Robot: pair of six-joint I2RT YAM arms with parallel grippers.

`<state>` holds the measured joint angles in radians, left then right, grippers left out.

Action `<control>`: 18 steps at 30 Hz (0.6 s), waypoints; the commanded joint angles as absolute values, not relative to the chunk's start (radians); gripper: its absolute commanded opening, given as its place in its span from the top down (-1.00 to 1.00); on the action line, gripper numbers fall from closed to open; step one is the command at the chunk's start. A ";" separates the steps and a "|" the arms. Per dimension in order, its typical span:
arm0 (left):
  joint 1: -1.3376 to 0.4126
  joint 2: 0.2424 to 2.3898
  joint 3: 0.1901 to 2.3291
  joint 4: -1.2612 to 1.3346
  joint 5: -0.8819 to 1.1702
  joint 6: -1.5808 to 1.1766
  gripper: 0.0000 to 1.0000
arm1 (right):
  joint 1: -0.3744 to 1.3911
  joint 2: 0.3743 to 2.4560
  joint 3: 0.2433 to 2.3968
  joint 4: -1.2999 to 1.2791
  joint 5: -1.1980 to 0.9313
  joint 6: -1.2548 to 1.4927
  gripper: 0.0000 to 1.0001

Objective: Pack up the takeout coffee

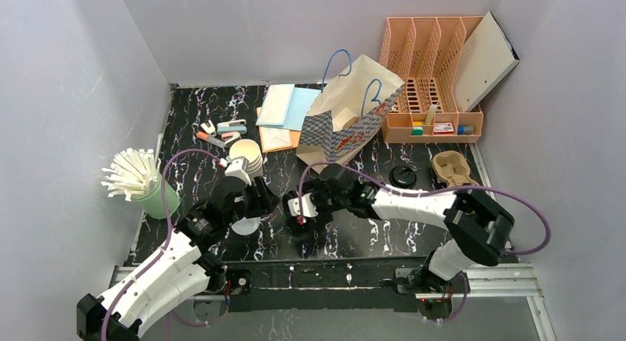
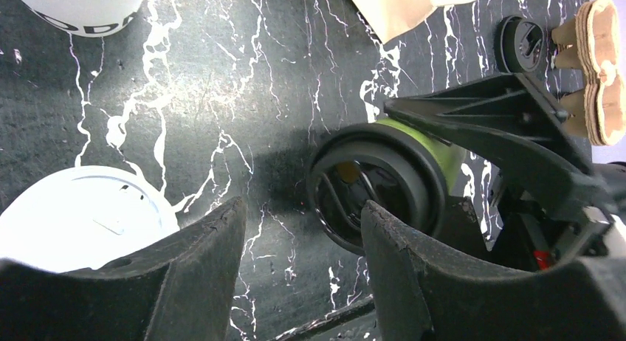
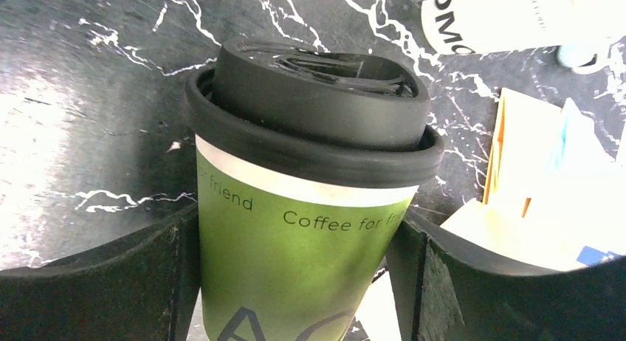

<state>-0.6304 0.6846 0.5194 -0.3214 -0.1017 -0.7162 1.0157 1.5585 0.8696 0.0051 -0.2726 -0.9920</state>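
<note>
Green takeout coffee (image 3: 295, 282), black-lidded, clamped between the right end effector (image 3: 299, 234) fingers; left end effector (image 2: 301, 212) gapes empty.

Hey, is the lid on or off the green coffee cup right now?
On. A black lid sits pressed over the rim of the green cup, covering its mouth.

**Takeout coffee cup** (image 3: 295, 260), green wall, centre of the right wrist view:
- A small dark line reads "Coffee for fr…", cut off at the right.
- At its left is "…r friend".
- At the lower edge is a large "A", then a cropped round letter.

**White paper cup** (image 2: 77, 5), upper left of the left wrist view:
- Small "…reeze you".
- The bold fragment beneath is unclear.

**Paper bag** (image 1: 347, 131): red and blue print, illegible.
</note>
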 commanded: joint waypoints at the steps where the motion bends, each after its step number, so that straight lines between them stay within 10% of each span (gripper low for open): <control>1: -0.626 0.686 0.537 -0.320 -0.071 -0.708 -0.12 | 1.014 1.450 0.723 0.328 -0.322 -0.844 -0.62; 18: -0.605 0.724 0.560 -0.198 0.118 -0.792 -0.06 | 1.014 1.573 0.301 1.524 -0.202 -0.335 -0.63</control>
<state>-0.6224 0.7101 0.5213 -0.2123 0.0689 -0.7647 1.0157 1.5173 0.3351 1.1500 -0.2436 -0.4633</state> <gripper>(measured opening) 0.532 0.858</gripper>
